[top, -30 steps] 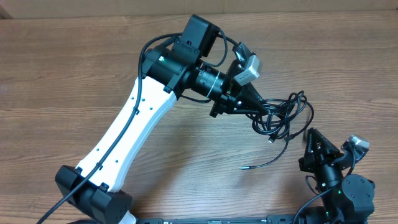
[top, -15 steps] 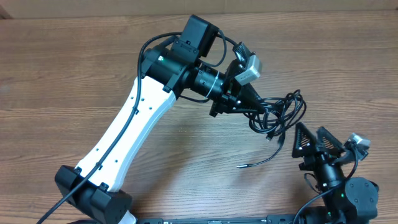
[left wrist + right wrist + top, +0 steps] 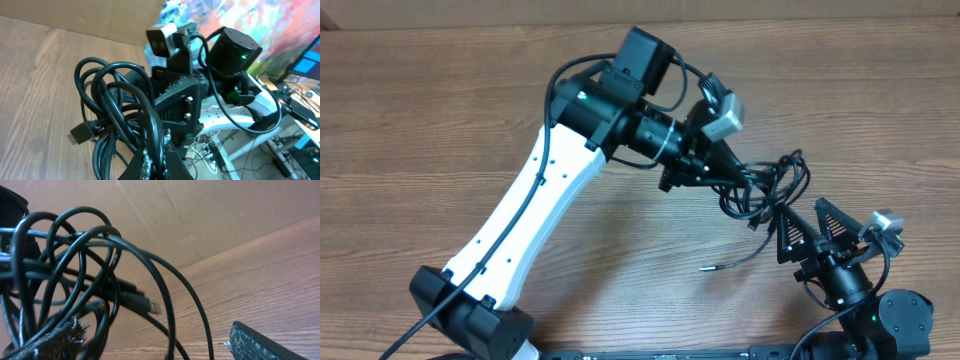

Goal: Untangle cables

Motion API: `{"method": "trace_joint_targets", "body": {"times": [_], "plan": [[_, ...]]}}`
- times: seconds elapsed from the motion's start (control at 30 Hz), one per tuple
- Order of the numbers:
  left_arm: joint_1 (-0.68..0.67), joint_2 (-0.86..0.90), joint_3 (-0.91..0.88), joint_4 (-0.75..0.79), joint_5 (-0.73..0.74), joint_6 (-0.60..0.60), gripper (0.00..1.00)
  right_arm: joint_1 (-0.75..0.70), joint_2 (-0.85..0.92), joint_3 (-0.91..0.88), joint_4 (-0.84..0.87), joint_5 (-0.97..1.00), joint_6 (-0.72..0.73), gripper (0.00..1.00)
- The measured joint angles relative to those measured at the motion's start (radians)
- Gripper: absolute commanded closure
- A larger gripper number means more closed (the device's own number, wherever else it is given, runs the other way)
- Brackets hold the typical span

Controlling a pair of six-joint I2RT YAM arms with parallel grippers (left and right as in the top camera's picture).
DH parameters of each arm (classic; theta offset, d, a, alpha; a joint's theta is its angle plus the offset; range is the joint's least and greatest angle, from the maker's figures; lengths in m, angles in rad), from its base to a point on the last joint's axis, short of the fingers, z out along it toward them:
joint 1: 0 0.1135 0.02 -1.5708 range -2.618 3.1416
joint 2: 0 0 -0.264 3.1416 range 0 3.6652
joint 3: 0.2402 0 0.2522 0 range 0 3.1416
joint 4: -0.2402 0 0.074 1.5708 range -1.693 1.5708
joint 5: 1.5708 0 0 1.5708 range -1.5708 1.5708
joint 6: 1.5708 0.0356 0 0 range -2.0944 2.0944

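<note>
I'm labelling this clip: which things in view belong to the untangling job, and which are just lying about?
Part of the job:
- cables, bunched in one knot
- left gripper, shut on the cables
- right gripper, open, close by the knot

Not part of it:
- wooden table
- cardboard wall behind the table

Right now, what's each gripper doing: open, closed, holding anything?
Left gripper: jaws closed on the cables.
Right gripper: jaws open, gripping nothing; a cable loop passes between them.
</note>
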Motion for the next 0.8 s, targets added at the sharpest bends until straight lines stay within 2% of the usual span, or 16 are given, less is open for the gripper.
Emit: {"method": "trace_joint_targets", "body": {"times": [0.33, 0.53, 0.8], "plan": [[-0.036, 0.0, 0.0, -0.077, -0.007, 0.007, 0.96, 0.0, 0.0, 0.0, -0.017, 0.029, -0.01, 0.07], [-0.038, 0.0, 0.0, -0.158, -0.007, 0.062, 0.96, 0.0, 0.0, 0.0, -0.029, 0.055, -0.019, 0.04], [-0.038, 0.0, 0.0, -0.164, -0.006, 0.09, 0.96, 0.0, 0.0, 0.0, -0.032, 0.061, -0.023, 0.04]]}}
